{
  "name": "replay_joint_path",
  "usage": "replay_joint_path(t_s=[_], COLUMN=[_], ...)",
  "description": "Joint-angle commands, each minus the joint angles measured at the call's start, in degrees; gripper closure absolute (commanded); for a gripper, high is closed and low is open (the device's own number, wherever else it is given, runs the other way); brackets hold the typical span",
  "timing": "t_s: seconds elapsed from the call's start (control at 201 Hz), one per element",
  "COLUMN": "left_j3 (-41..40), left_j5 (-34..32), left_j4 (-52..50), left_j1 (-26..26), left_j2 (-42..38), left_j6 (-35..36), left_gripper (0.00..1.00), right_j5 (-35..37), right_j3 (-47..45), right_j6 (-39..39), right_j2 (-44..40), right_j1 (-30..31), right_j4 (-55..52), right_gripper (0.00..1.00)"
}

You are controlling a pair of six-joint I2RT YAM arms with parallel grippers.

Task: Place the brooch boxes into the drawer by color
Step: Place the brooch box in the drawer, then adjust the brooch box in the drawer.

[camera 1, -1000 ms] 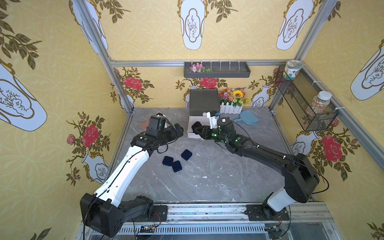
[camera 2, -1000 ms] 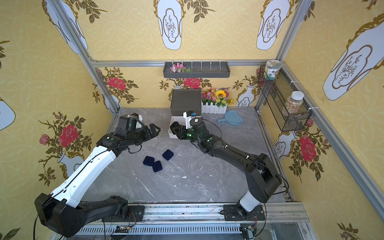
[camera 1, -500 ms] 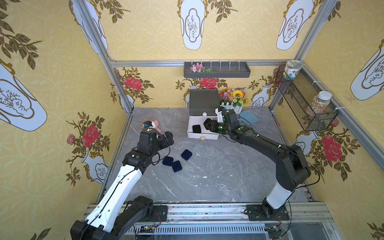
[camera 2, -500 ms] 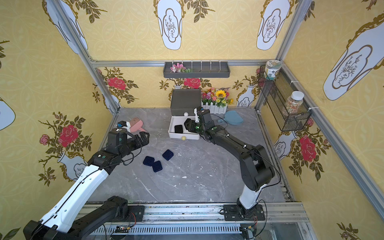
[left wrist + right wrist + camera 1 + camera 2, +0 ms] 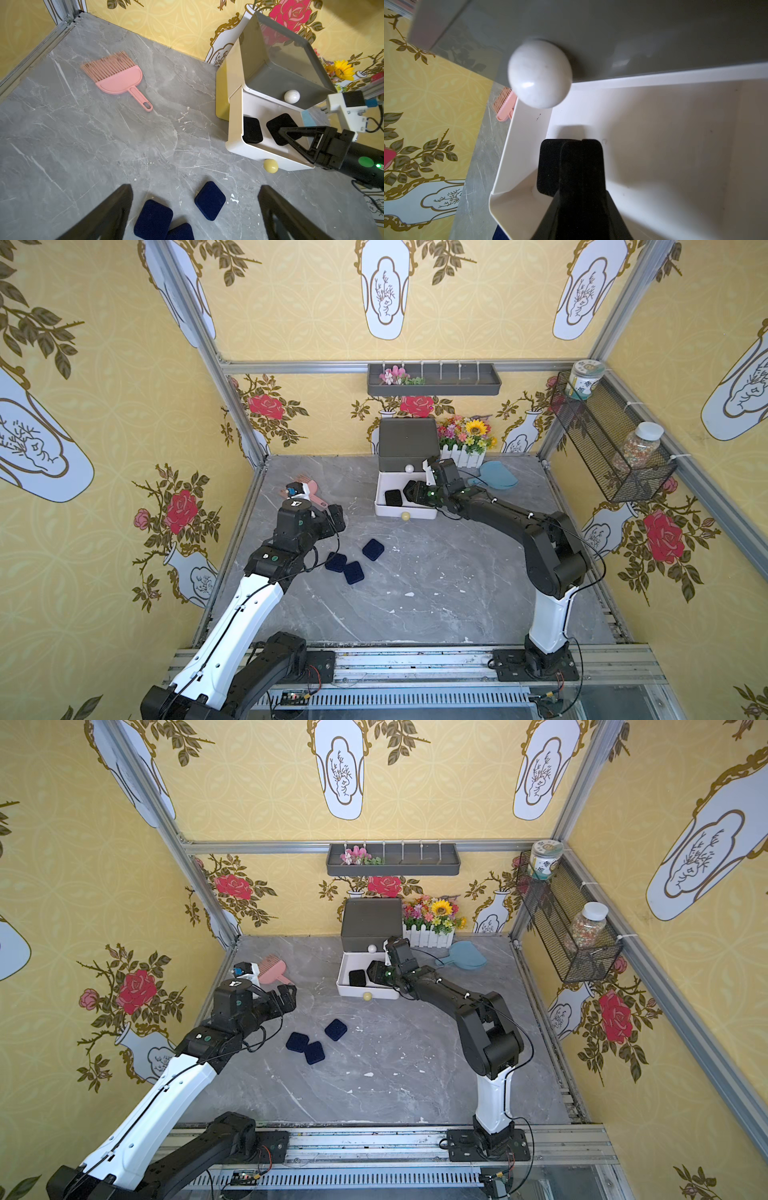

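Observation:
The drawer chest (image 5: 409, 439) stands at the back, its white middle drawer (image 5: 380, 506) pulled open. One black brooch box (image 5: 393, 497) lies flat inside. My right gripper (image 5: 412, 492) hovers over that drawer, shut on a second black brooch box (image 5: 278, 126), which the right wrist view shows edge-on (image 5: 581, 162) between the fingers. Three navy brooch boxes (image 5: 372, 549) (image 5: 336, 562) (image 5: 354, 572) lie together on the table. My left gripper (image 5: 195, 188) is open and empty high above the table, behind them.
A pink brush (image 5: 305, 491) lies by the left wall. A teal hand mirror (image 5: 496, 479) and a flower fence (image 5: 465, 443) sit right of the chest. A grey wall tray (image 5: 434, 379) hangs at the back, a wire basket (image 5: 611, 448) on the right wall.
My left arm has drawn back from the chest towards the front left, uncovering the pink brush. My right gripper has shifted above the open white drawer, still holding the black box.

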Motion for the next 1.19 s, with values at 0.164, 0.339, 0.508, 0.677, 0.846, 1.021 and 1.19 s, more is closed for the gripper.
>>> replay_joint_path(t_s=[0.164, 0.339, 0.508, 0.677, 0.846, 1.021, 1.19], left_j3=[0.26, 0.6, 0.49, 0.29, 0.09, -0.21, -0.39], left_j5=[1.37, 2.07, 2.24, 2.44, 2.62, 2.62, 2.75], left_j4=[1.19, 1.01, 1.04, 1.17, 1.36, 1.57, 1.82], left_j1=[1.16, 1.69, 2.03, 2.23, 2.28, 2.27, 2.41], left_j2=[1.03, 1.98, 1.84, 1.84, 1.79, 1.66, 1.75], left_j6=[1.27, 1.26, 1.39, 1.45, 1.4, 1.4, 1.25], left_gripper=[0.0, 0.0, 0.0, 0.0, 0.0, 0.0, 0.0], right_j5=[1.79, 3.08, 4.47, 6.52, 9.13, 10.86, 10.31], right_j3=[1.62, 2.67, 3.27, 4.02, 4.78, 4.88, 5.41], right_j6=[-0.14, -1.13, -2.11, -3.94, -5.89, -8.92, -11.31], right_j2=[1.74, 2.0, 0.99, -1.08, -3.23, -5.79, -4.98], right_j1=[-0.1, -0.01, 0.03, 0.27, 0.6, 2.65, 5.63], right_j4=[-1.64, -3.56, -5.01, -7.1, -9.15, -10.48, -12.14], right_gripper=[0.6, 0.47, 0.38, 0.32, 0.29, 0.47, 0.98])
